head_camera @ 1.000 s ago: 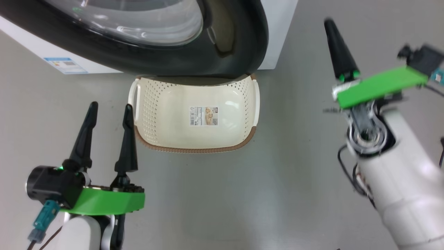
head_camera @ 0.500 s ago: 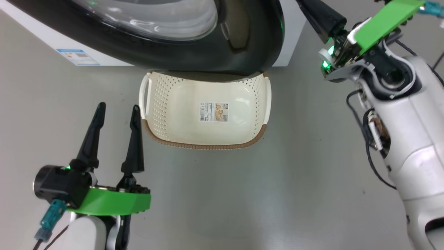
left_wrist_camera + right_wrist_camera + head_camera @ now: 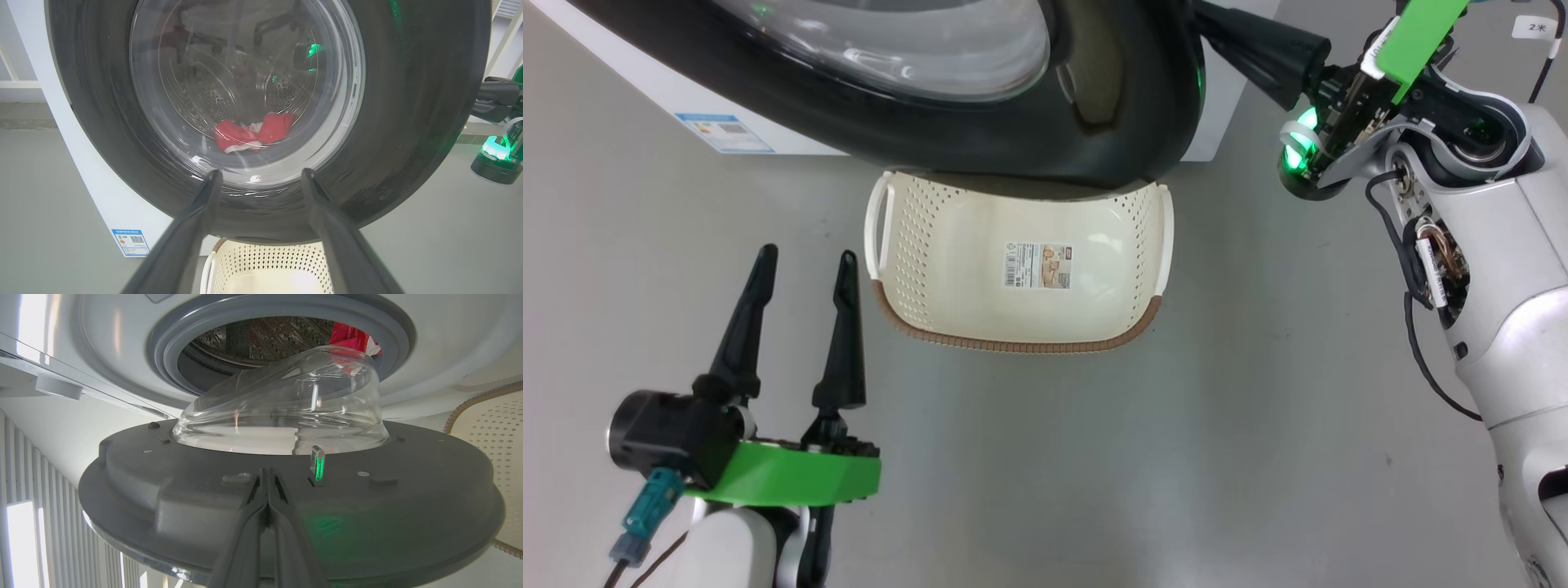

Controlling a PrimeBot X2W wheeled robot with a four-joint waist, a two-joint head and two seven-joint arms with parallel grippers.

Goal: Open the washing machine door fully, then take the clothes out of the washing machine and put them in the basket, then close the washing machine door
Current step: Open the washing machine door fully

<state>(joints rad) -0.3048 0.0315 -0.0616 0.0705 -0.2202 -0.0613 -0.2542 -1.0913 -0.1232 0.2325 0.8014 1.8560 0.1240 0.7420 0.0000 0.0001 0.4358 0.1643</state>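
The washing machine door (image 3: 1127,98) stands partly open, its black rim and glass window (image 3: 245,81) above the basket (image 3: 1021,327). The cream basket sits on the floor, holding nothing but its sticker. Red clothes (image 3: 253,132) lie in the steel drum behind the glass; the right wrist view also catches the clothes (image 3: 351,337) through the grey gasket (image 3: 163,347). My right gripper (image 3: 267,473) is shut, its tips against the door's grey inner face (image 3: 196,498), reaching behind the rim's right edge (image 3: 1217,28). My left gripper (image 3: 805,261) hangs open over the floor, left of the basket.
The white washing machine (image 3: 645,98) with its blue label (image 3: 723,131) fills the top left. Grey floor (image 3: 1045,457) spreads in front of the basket and to both sides. My right forearm (image 3: 1494,245) rises along the right edge.
My right arm has swung up and to the left, bringing its shut fingers behind the door's right edge. The head camera shifted a little. The left gripper and basket stayed put.
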